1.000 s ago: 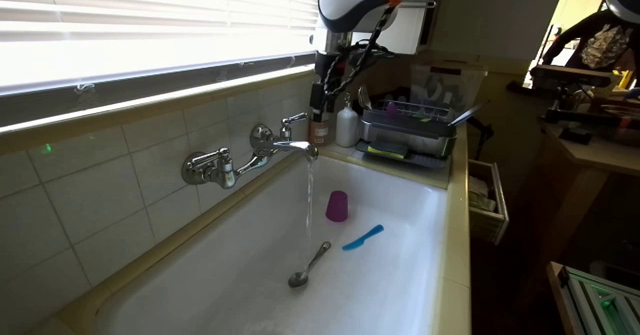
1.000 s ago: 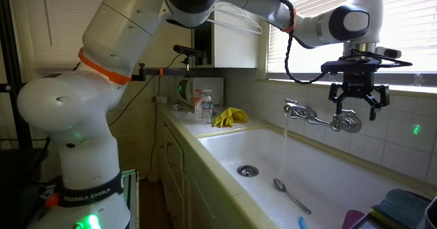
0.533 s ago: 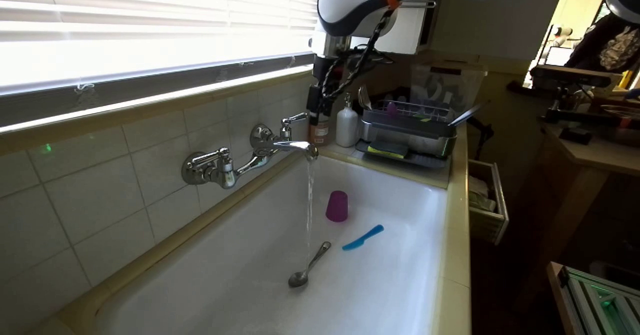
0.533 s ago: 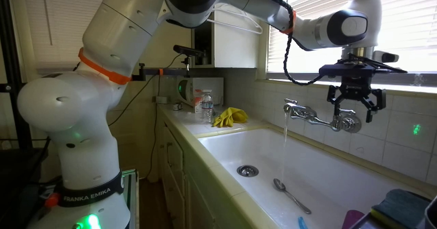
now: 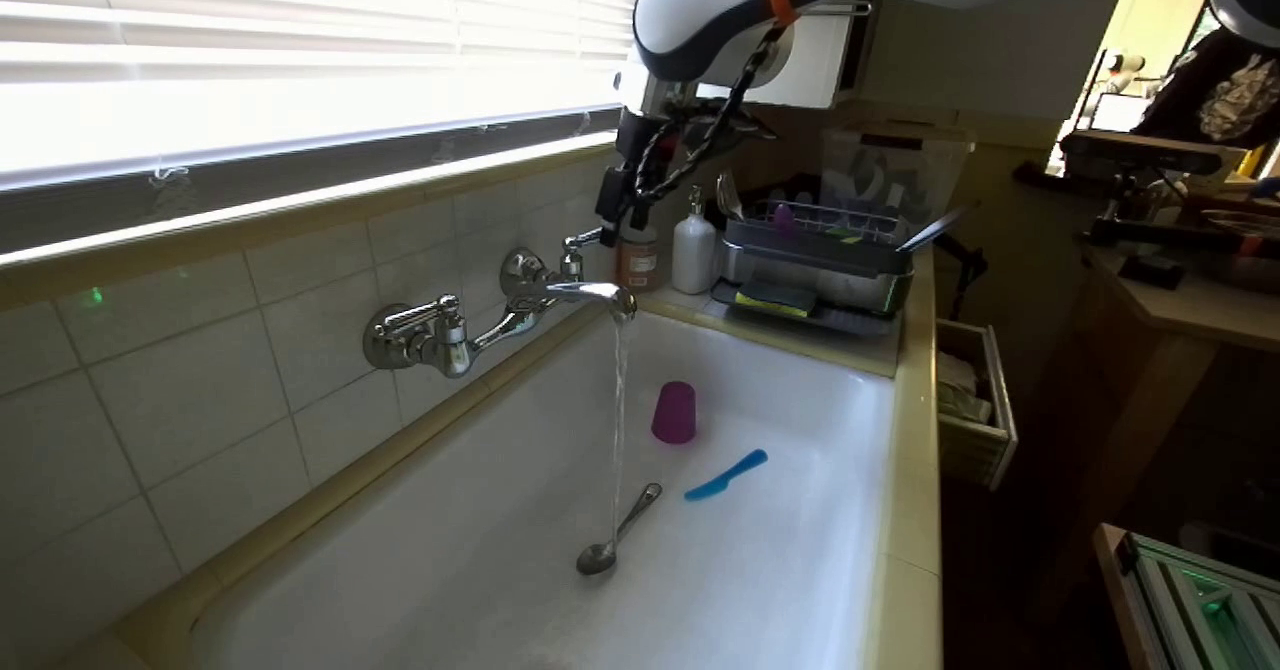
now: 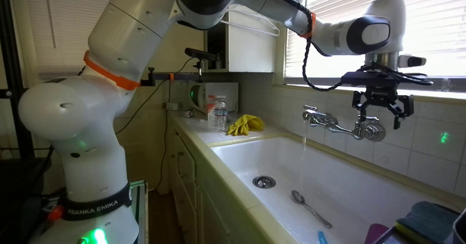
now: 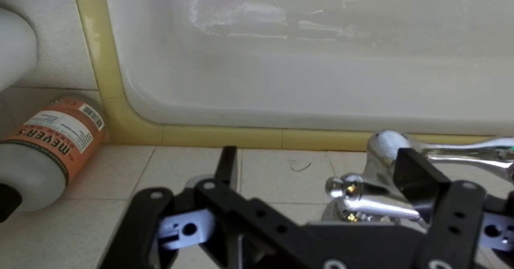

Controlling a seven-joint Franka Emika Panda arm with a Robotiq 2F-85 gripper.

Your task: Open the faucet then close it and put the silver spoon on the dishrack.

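Your gripper (image 6: 379, 121) points down beside the tiled wall (image 6: 433, 156), its two black fingers spread well apart and gripping nothing. It hovers at the chrome, wall-mounted faucet (image 5: 535, 293), by the lever handle (image 5: 571, 264) on the side of the dark grey dishrack (image 5: 815, 252). In the wrist view a finger (image 7: 419, 180) overlaps that handle; you cannot tell whether the two touch.

The faucet is running: a thin stream of water (image 5: 619, 390) falls from the spout (image 5: 600, 293) into the white sink (image 5: 480, 550). In an exterior view it comes down at the bowl of your silver spoon (image 5: 603, 554), which lies on the sink floor, bowl towards the near left, handle towards the far right. To the right of the spoon and slightly farther lies a blue plastic knife (image 5: 726, 476); farther still sits a purple cup (image 5: 674, 413).

In an exterior view the dishrack stands on the counter (image 5: 860, 348) past the far end of the sink, well apart from the spoon, with metal cutlery (image 5: 728, 195) upright at its left corner. A sponge (image 5: 775, 299) with a yellow underside rests in front of it. To the left stand a white pump bottle (image 5: 693, 255) and, farther left, an orange-labelled Meyer's bottle (image 5: 638, 262). In an exterior view, yellow rubber gloves (image 6: 247, 124) lie past the opposite end, near a clear plastic water bottle (image 6: 221, 114).
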